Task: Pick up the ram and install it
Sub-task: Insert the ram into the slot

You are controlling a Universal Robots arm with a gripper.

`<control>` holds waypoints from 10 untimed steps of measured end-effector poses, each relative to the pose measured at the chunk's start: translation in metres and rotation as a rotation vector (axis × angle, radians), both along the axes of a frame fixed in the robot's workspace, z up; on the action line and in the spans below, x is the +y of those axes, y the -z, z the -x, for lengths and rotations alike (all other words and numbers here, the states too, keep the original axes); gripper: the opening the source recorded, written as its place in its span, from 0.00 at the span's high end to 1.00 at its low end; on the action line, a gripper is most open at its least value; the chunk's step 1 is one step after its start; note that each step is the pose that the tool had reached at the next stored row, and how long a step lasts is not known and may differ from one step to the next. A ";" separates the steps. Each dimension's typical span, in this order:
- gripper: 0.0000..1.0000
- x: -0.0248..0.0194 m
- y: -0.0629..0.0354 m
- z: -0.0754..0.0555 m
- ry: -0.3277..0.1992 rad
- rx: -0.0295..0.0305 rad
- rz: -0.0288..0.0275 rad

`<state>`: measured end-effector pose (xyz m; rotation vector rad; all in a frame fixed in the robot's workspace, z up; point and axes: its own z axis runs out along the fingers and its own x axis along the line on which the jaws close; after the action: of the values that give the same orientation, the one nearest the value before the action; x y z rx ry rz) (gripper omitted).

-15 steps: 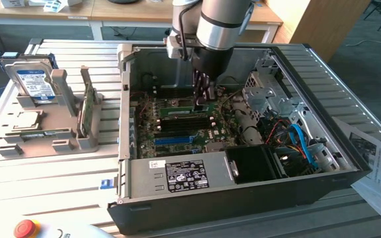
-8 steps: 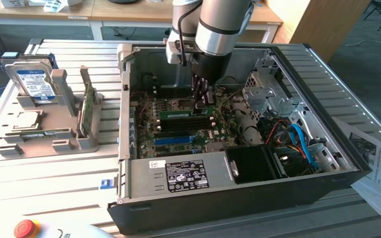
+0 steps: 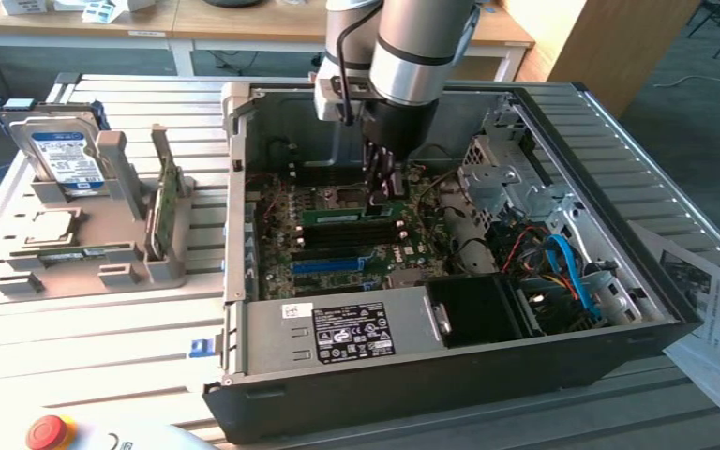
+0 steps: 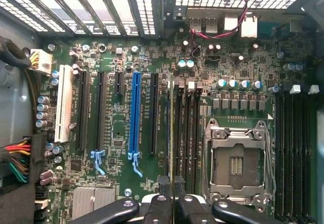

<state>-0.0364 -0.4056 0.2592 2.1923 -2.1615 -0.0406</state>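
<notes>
The ram (image 4: 172, 133) appears edge-on in the wrist view as a thin green strip along one of the black memory slots (image 4: 188, 133) beside the CPU socket (image 4: 235, 161). My gripper (image 4: 172, 189) is shut on its near end, one dark finger on each side. In the exterior view the gripper (image 3: 382, 187) reaches straight down into the open computer case (image 3: 660, 309). There the ram (image 3: 348, 217) lies level, low in the slot bank on the motherboard (image 3: 335, 253). Whether it is fully seated I cannot tell.
At the exterior view's left, a grey holder (image 3: 116, 253) carries a hard drive (image 3: 63, 155), an upright green card (image 3: 166, 202) and a chip (image 3: 50, 225). Inside the case are the power supply (image 3: 335, 330), a drive cage (image 3: 498, 173) and blue cables (image 3: 573, 272). A red button (image 3: 48, 431) is at the front.
</notes>
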 end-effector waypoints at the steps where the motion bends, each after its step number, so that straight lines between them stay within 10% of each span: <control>1: 0.88 -0.0002 0.0000 -0.001 0.000 0.0000 -0.0001; 10: 0.88 -0.0021 0.0000 -0.008 0.000 0.0005 0.0000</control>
<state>-0.0288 -0.4077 0.2592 2.1922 -2.1611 -0.0411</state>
